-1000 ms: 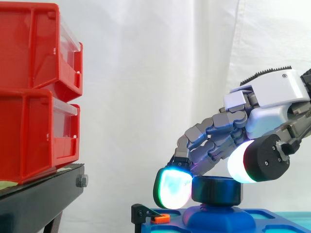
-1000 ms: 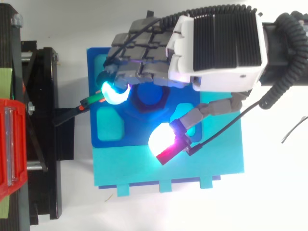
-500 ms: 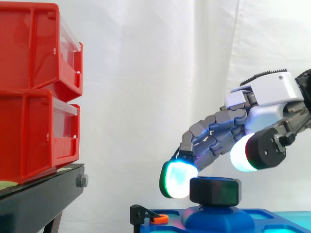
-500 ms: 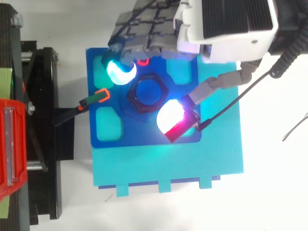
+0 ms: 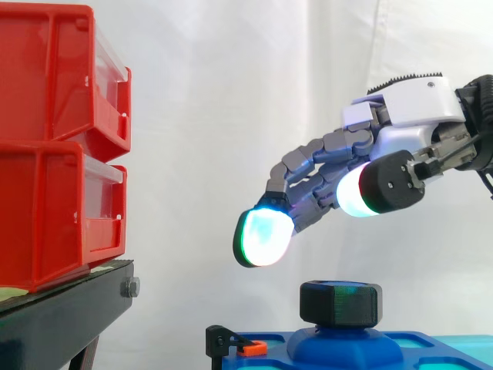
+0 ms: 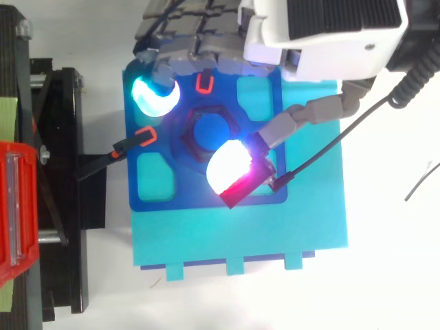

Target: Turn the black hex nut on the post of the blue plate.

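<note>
Hand (image 5: 408,116) has lifted off since a second ago: then its pads flanked the black hex nut (image 5: 340,303), now it hangs clear above it with open air between.

Fingers are loosely bent and spread away from the thumb, holding nothing.

Side view: cyan-green fingertip (image 5: 263,237) sits at about 10 o'clock from the nut, and the white thumb pad (image 5: 354,191) is almost at 12 o'clock, higher up.

Top view: the cyan pad (image 6: 155,96) is at 10 o'clock of the nut and the thumb pad (image 6: 230,167) at 5 o'clock, overlapping the nut's edge.

Nut sits on the post (image 5: 345,345) in the middle of the blue plate (image 6: 158,199). Its axis is upright, with the bore facing straight up and the flats vertical.

Plate lies on a teal sheet (image 6: 240,234).

An orange clip (image 6: 145,135) is at 9 o'clock of the nut, and a second one (image 6: 203,84) at 12 o'clock.

Red bins (image 5: 54,139) are stacked on the black stand (image 5: 62,316), well off at 9 o'clock.
</note>
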You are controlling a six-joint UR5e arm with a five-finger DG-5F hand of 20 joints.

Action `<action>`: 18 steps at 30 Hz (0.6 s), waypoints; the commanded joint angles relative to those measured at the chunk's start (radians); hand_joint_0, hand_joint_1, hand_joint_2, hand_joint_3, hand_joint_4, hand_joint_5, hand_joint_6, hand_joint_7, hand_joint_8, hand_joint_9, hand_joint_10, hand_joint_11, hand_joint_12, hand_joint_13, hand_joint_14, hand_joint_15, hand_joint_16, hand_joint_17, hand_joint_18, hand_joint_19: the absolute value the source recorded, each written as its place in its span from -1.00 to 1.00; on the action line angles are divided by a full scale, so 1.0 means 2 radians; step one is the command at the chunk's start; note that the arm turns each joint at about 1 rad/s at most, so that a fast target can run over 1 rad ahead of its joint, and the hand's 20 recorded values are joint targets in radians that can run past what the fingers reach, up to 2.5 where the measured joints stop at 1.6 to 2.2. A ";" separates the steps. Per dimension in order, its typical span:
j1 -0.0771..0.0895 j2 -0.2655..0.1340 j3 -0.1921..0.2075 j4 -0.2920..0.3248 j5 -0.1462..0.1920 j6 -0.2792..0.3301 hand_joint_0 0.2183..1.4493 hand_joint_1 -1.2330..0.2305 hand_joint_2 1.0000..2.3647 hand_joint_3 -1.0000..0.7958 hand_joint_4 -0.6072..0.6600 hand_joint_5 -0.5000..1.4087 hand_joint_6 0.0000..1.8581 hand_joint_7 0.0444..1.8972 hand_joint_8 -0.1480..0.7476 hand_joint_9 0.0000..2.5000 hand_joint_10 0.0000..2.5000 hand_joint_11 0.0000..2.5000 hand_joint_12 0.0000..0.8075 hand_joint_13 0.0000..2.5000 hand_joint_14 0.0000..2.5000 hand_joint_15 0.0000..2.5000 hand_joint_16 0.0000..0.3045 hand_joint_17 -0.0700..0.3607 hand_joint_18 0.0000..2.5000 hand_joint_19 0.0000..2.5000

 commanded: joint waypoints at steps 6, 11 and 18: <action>0.027 0.000 0.001 0.012 0.041 -0.001 -0.62 0.01 -1.00 -0.44 0.34 -0.67 -0.46 -0.16 -0.03 -0.69 -1.00 -1.00 -0.01 -0.75 -1.00 -0.99 -0.65 -0.11 -0.83 -0.86; 0.040 -0.001 0.001 0.011 0.057 -0.001 -0.62 0.01 -1.00 -0.44 0.35 -0.67 -0.46 -0.16 -0.03 -0.69 -1.00 -1.00 -0.01 -0.75 -1.00 -0.99 -0.65 -0.11 -0.84 -0.86; 0.056 -0.001 -0.012 0.011 0.077 -0.001 -0.62 0.01 -1.00 -0.44 0.36 -0.67 -0.46 -0.16 -0.03 -0.69 -1.00 -1.00 -0.01 -0.75 -1.00 -0.99 -0.65 -0.12 -0.84 -0.87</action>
